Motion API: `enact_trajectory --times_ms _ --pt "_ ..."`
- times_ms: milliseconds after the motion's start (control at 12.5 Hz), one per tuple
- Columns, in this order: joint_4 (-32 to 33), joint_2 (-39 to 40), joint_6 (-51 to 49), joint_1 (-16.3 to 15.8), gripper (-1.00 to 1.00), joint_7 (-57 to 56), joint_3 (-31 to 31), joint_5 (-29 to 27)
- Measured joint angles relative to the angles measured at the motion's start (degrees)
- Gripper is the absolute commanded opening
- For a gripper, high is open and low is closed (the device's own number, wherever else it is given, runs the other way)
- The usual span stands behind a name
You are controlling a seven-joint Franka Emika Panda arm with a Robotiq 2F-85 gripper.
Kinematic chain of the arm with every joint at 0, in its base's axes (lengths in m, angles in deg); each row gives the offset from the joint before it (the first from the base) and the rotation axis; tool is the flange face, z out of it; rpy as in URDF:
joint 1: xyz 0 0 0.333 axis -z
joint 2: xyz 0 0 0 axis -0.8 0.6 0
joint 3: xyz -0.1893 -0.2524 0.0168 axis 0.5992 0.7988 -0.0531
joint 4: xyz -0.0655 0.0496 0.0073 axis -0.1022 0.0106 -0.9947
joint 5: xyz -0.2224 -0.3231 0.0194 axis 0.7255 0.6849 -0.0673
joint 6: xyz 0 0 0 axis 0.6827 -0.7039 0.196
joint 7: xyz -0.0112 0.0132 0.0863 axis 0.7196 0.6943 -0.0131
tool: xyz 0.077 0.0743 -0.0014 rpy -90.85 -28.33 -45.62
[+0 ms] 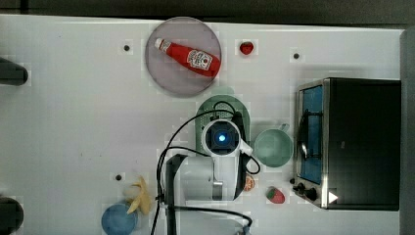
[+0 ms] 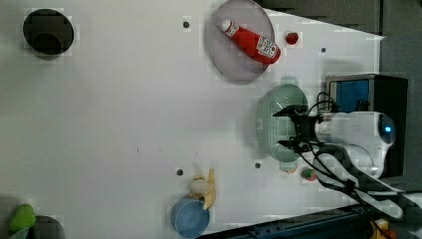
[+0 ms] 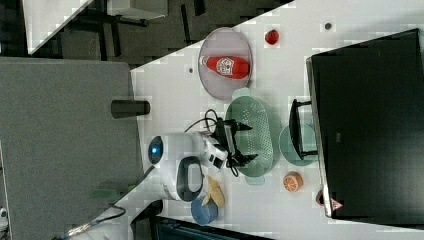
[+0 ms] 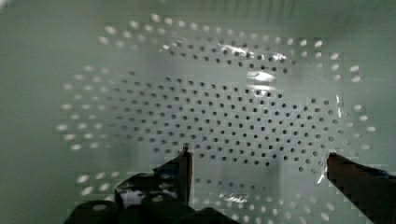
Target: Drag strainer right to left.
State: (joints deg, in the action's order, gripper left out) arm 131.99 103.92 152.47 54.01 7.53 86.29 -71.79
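Note:
The strainer (image 2: 272, 119) is a pale mint-green oval colander with a dotted bowl, standing on the white table beside the grey plate. In the top view its far end (image 1: 221, 104) shows past the wrist, which covers the rest of it. My gripper (image 2: 292, 128) is open, its two black fingers spread wide and reaching down into the strainer's bowl. In the right view the gripper (image 3: 246, 142) sits over the strainer (image 3: 260, 131) in the same way. The wrist view looks into the perforated bowl (image 4: 224, 102), with the gripper (image 4: 259, 158) holding nothing between its fingertips.
A grey plate (image 1: 161, 73) carrying a ketchup bottle (image 1: 188, 56) lies just beyond the strainer. A smaller mint cup (image 1: 273, 147) and a black toaster oven (image 1: 357, 142) stand on the top view's right. A banana (image 1: 141, 196), blue bowl (image 1: 119, 219) and small fruits lie nearby.

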Motion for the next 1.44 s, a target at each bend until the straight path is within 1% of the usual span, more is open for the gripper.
enact_trajectory --times_ms 240,560,720,800,880,960,1040,1200,1440 --pt "0.78 2.97 0.84 0.05 1.0 3.5 -2.39 -0.02" --pt "0.11 3.33 2.29 -3.0 1.0 5.62 -3.11 1.12" --pt "0.56 3.29 2.29 -3.66 1.0 6.01 -3.37 -0.91" --pt "0.34 4.0 2.24 -4.36 1.0 6.88 -3.06 -0.64" --pt "-0.34 4.9 2.29 -4.38 1.0 7.67 -3.5 -0.72" --pt "-0.45 4.97 2.69 -4.54 1.0 9.37 -4.06 -1.83" --pt "-0.22 4.91 2.85 -5.6 1.0 12.0 -3.82 -2.75" --pt "-0.78 5.04 2.8 -8.22 1.0 15.83 -3.36 -2.14" --pt "-2.13 5.08 2.91 -11.05 1.0 22.58 -5.8 -2.38"
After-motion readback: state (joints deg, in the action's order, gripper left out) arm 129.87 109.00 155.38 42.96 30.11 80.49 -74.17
